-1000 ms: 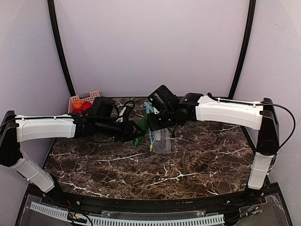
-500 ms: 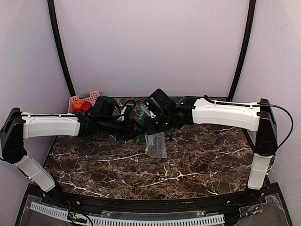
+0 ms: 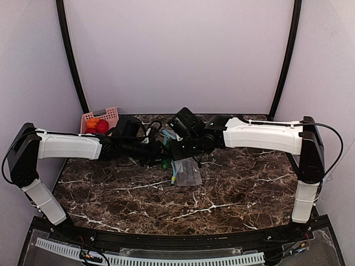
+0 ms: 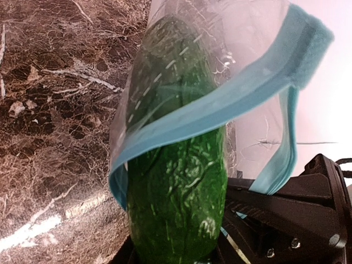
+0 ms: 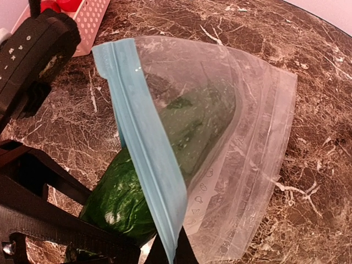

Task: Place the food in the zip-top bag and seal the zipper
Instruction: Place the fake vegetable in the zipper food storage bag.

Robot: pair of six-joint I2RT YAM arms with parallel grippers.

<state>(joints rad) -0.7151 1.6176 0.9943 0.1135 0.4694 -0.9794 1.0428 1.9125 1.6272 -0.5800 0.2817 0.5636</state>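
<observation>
left wrist | cucumber [image 4: 176,187] half past zipper [image 4: 242,88] edge | bag [image 4: 220,44] mouth open

One zip-top bag [image 5: 242,137], one green cucumber [image 4: 176,192], one pink basket [image 3: 109,112], two round fruits [image 3: 102,126].

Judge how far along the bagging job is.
Done: the right gripper holds the zip-top bag open by its zipper. In hand: the left gripper has a green cucumber partway inside. Left: red and orange fruit sit in the pink basket; zipper unsealed.

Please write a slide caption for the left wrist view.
A green cucumber halfway inside the open clear bag with a blue zipper.
</observation>
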